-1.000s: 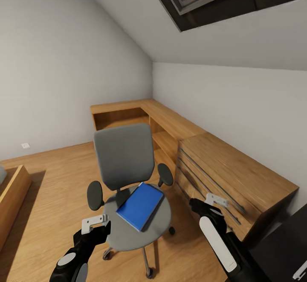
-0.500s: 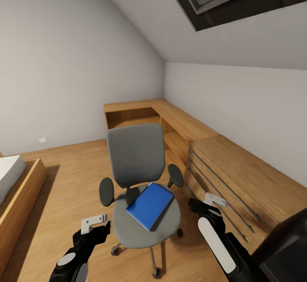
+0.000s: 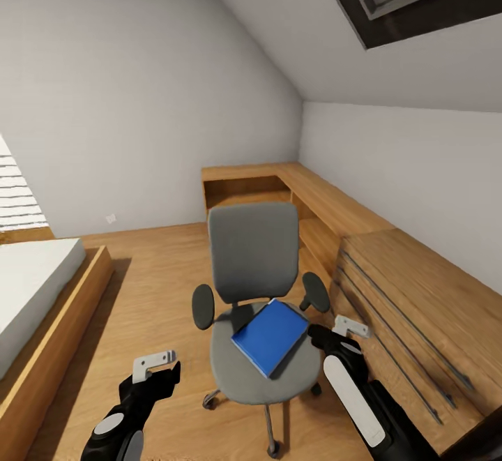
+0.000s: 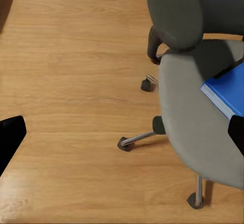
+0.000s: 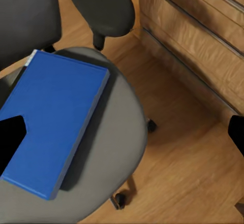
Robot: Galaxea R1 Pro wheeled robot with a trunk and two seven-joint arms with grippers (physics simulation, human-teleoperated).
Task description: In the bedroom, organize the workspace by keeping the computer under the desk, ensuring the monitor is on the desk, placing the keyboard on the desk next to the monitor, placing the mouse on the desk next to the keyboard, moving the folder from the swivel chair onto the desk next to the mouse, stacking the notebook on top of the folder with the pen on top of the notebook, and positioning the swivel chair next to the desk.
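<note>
1. Head view: the grey chair [image 3: 261,293] stands on the wooden floor [image 3: 153,286] facing the robot, with the blue folder [image 3: 270,335] lying flat on its seat, turned a little askew. A light wooden counter [image 3: 328,203] with drawers runs along the right wall, and a bed [image 3: 31,286] sits at the left. The left hand [image 3: 155,365] hangs low just left of the seat; the right hand [image 3: 348,327] hangs at the seat's right edge, near the folder. Neither touches anything. As I judge it, the task is at an early stage: the folder is not yet lifted, and the chair is not beside any black desk here.

2. Left wrist view: this one looks down on the floor, the chair's star base with its casters, one round armrest [image 4: 174,13], and only a corner of the folder [image 4: 226,97]. The dark fingertips [image 4: 10,137] sit at opposite edges of the picture, so the left hand is spread wide and empty.

3. Right wrist view: the folder [image 5: 51,125] is seen nearly whole, which the left wrist does not give, with the drawer fronts [image 5: 203,36] close by. The fingertips [image 5: 11,137] again stand far apart, so the right hand is probably spread above the folder, though its height over it is hard to judge.
</note>
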